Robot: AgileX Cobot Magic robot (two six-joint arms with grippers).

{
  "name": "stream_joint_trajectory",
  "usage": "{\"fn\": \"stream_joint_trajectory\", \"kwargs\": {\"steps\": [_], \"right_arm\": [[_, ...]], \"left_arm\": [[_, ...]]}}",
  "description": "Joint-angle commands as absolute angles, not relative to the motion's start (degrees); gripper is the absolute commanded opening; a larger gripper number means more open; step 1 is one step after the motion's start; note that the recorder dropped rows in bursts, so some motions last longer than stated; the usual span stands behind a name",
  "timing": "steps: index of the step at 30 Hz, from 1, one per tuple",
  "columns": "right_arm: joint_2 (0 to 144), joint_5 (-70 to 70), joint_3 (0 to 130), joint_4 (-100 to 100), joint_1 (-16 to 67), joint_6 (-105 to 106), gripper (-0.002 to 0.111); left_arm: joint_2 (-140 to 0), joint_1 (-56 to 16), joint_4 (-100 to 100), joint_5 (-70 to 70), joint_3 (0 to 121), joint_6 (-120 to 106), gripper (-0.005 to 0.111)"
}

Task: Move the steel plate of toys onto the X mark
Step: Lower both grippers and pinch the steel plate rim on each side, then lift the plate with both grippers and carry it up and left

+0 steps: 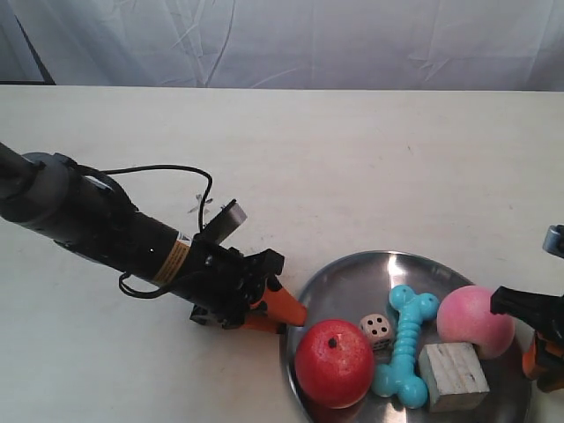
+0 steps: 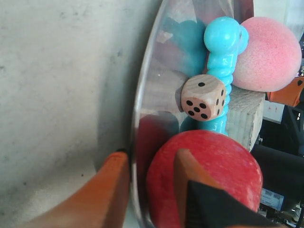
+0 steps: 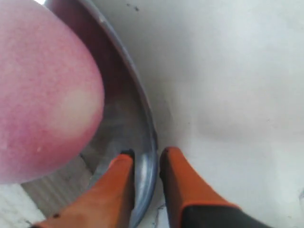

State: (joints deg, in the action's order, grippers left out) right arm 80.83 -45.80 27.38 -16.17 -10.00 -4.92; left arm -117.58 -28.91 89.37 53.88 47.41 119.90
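The steel plate (image 1: 352,273) lies at the near right of the table and holds the red apple (image 1: 333,361), white die (image 1: 377,329), turquoise bone (image 1: 405,344), wooden cube (image 1: 452,376) and pink peach (image 1: 474,320). My left gripper (image 2: 147,154) is open astride the plate's rim (image 2: 135,142), with one orange finger (image 2: 114,190) outside against the rim and the other in front of the apple (image 2: 223,161). My right gripper (image 3: 146,156) is part open astride the opposite rim (image 3: 149,142), beside the peach (image 3: 42,90). A faint thin cross, the X mark (image 1: 196,209), sits by the left arm's cable.
The left arm (image 1: 97,225) reaches across the table from the exterior view's left, with a black cable loop (image 1: 189,172) above it. The right arm (image 1: 542,330) enters at the view's right edge. A white curtain (image 1: 291,40) hangs behind the table's far edge.
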Motion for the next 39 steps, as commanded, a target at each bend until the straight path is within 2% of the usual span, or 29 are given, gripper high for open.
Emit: {"fn": "stream_joint_trajectory", "kwargs": {"steps": [1,11,16,23,26,29,30,33,39], "right_arm": [[81.2,-45.7,27.7,-14.0,-10.3,-6.2,0.023],[86.8,-43.0,27.7,-18.8,-10.3,-5.4,0.023],[87.1,-42.9,27.6,-25.3,-10.3,1.7,0.023],[89.3,-41.3,26.5,-27.7,-10.3,4.0,0.023],[89.5,-41.3,26.5,-27.7,-10.3,4.5,0.023],[89.5,-41.3,26.5,-27.7,-10.3,4.6,0.023],[89.5,-41.3,26.5,-27.7,-10.3,4.9,0.02],[89.5,-41.0,26.5,-31.7,-10.3,9.7,0.0],[89.4,-41.3,26.7,-32.8,-10.3,10.9,0.0]], "left_arm": [[-118.2,-29.3,89.0,52.8,47.4,119.9,0.032],[-118.2,-29.3,88.3,52.7,47.4,119.9,0.032],[-118.3,-29.3,87.6,52.7,47.4,119.9,0.03],[-118.6,-32.2,88.3,52.2,48.8,119.8,0.029],[-118.6,-32.6,88.6,51.1,49.3,119.8,0.024],[-118.6,-32.6,88.6,49.9,49.6,119.8,0.014],[-118.6,-32.6,88.5,49.9,49.6,119.8,0.011],[-118.6,-32.6,88.4,49.8,49.6,119.8,0.0],[-118.6,-32.5,88.4,49.7,49.6,119.8,0.0]]}}
